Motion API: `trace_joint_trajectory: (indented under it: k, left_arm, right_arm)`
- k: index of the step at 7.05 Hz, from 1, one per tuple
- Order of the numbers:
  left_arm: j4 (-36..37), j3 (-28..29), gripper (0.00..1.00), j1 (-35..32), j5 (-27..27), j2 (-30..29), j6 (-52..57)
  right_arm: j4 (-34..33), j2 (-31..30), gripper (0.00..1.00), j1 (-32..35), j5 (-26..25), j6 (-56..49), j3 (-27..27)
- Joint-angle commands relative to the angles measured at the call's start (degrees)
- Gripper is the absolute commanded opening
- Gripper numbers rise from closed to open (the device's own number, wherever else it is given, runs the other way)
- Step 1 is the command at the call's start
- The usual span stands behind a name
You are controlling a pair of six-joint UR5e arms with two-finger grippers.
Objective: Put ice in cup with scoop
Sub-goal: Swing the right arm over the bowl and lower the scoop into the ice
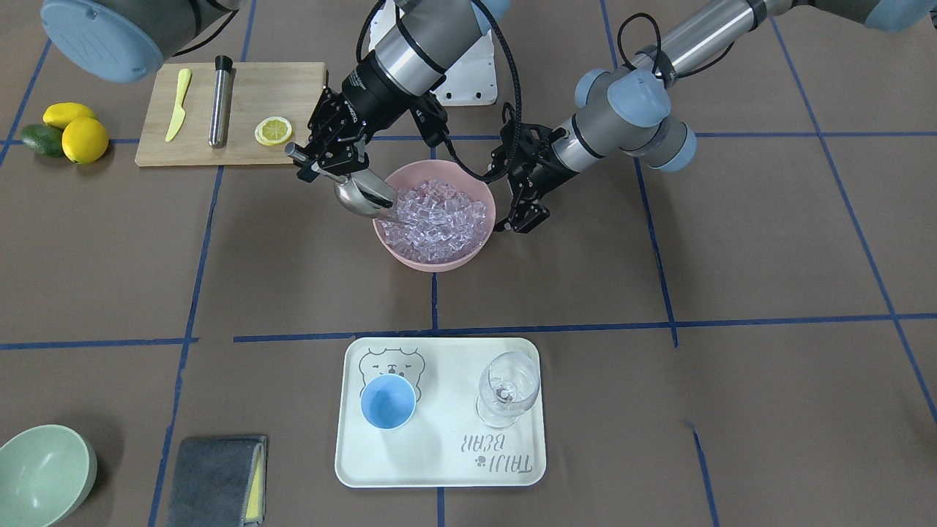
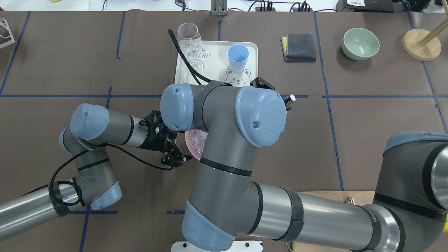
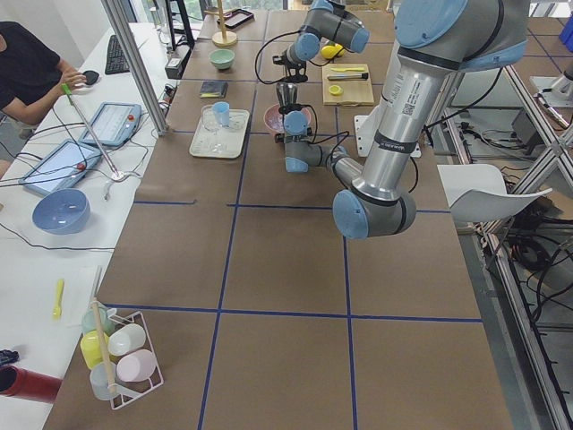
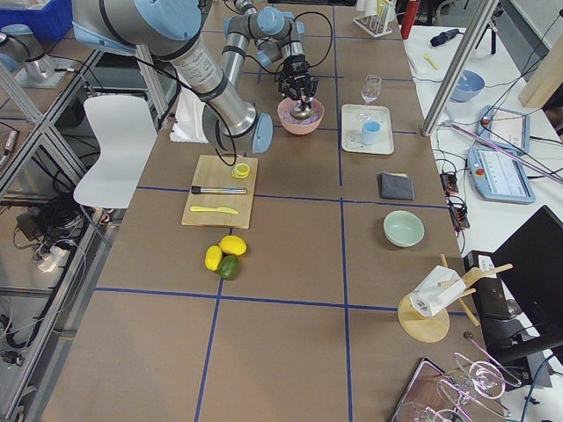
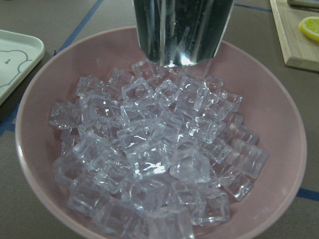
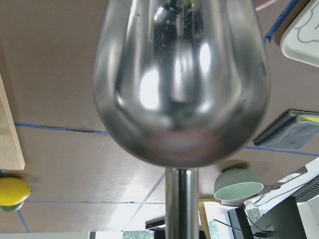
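Nearest the lens, one blue cup (image 1: 388, 401) is being seen on the tray (image 1: 439, 468), well apart. One scoop (image 1: 364, 196) is being clamped by its handle in the right gripper (image 1: 326, 162), long axis aimed down into countless ice cubes (image 1: 439, 219) in one pink bowl (image 1: 432, 265). The left gripper (image 1: 521, 218), beside the rim, cannot be told wide or narrow.

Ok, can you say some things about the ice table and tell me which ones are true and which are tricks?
1. The blue cup is full of ice. False: the cup is empty.
2. The ice sits in a pink bowl. True.
3. The right claw holds the scoop. True.
4. The wine glass lies on its side. False: it stands upright on the tray, beside the cup.
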Motion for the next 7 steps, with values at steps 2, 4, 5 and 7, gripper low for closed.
trace_joint_trajectory:
  k: [2, 4, 5, 7]
  left_arm:
    - [0.0, 0.0, 1.00, 0.0, -0.1, 0.1, 0.0]
    - [0.0, 0.0, 1.00, 0.0, 0.0, -0.1, -0.1]
    - [-0.1, -0.1, 1.00, 0.1, 0.0, -0.1, -0.8]
    - [0.0, -0.1, 1.00, 0.1, 0.0, -0.2, -1.2]
  right_arm:
    - [3.4, -0.9, 0.00, -0.8, 0.0, 1.3, -1.1]
    - [3.5, -1.0, 0.00, -1.1, 0.1, 1.4, -1.2]
    - [5.2, -1.4, 0.00, -1.5, 0.1, 1.5, -1.2]
    - [6.8, -2.3, 0.00, -1.8, 0.1, 2.0, -1.2]
